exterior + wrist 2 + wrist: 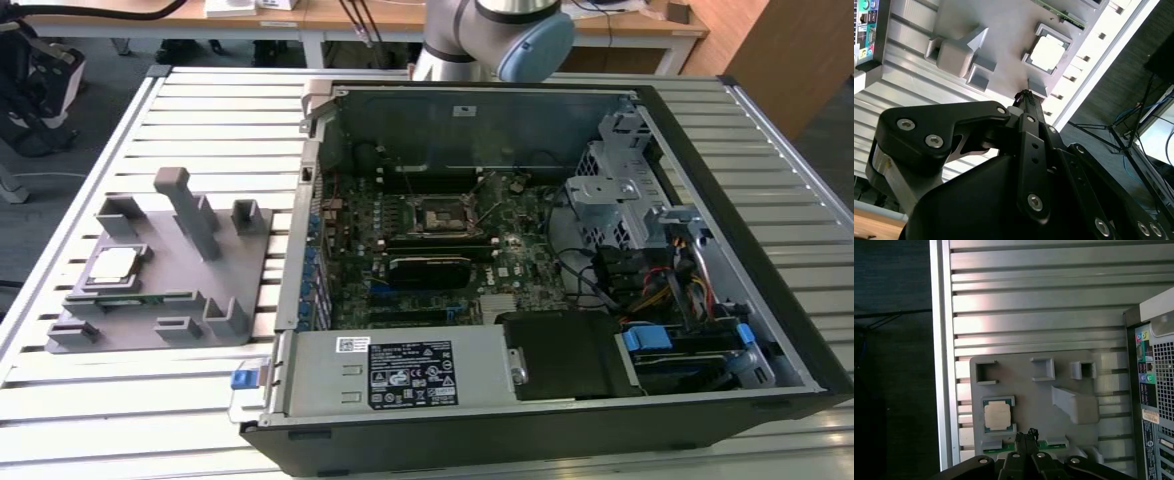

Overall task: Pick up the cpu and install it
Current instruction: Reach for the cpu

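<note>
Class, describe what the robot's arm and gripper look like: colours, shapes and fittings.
The silver-grey tubular arm carries a pale blue round joint cap. The matte black gripper is built from flat angular link plates joined by silver round-headed screws, narrowing to slim black jaws, with a bare metal block at its base.

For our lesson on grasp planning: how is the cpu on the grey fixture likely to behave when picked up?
The cpu looks flat and thin with a metal top, so probably stiff and light. That smooth top may be slippery. It lies flat in a recess of the grey fixture, so rolling or tipping seems unlikely.
</note>
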